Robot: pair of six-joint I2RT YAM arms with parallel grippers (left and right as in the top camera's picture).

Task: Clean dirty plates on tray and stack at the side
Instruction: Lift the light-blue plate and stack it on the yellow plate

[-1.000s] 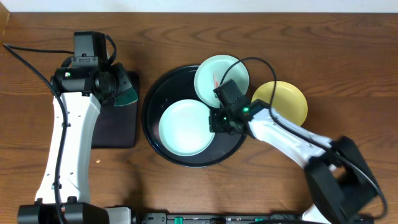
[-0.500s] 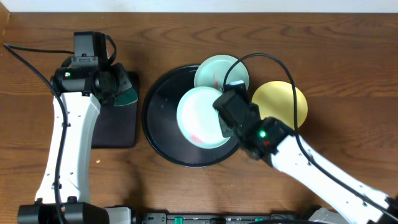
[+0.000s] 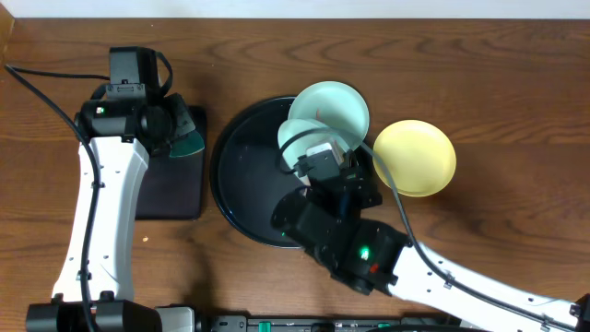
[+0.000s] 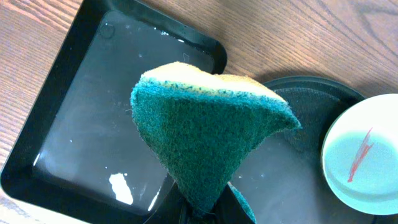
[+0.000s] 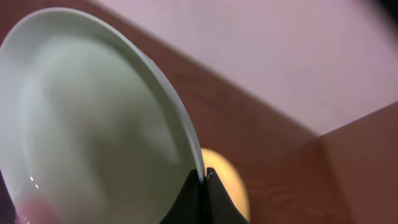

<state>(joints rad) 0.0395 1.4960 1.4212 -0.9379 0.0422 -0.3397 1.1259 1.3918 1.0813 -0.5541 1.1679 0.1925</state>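
My right gripper (image 5: 204, 177) is shut on the rim of a pale turquoise plate (image 5: 93, 118) and holds it tilted on edge, raised above the round black tray (image 3: 241, 180). In the overhead view this plate (image 3: 297, 136) is partly hidden by the right arm. A second turquoise plate (image 3: 336, 103) with a red smear lies on the tray's far rim; it also shows in the left wrist view (image 4: 367, 155). The yellow plate (image 3: 415, 157) lies on the table to the right of the tray. My left gripper (image 4: 202, 208) is shut on a green and yellow sponge (image 4: 211, 130).
A smaller black rectangular tray (image 3: 171, 189) lies left of the round tray, under the left gripper (image 3: 180, 134); its wet bottom shows in the left wrist view (image 4: 93, 137). The raised right arm (image 3: 359, 249) covers the tray's near right part.
My right gripper lifted the turquoise plate off the round tray, raised it high and tilted it on edge. The left arm and sponge have not moved.
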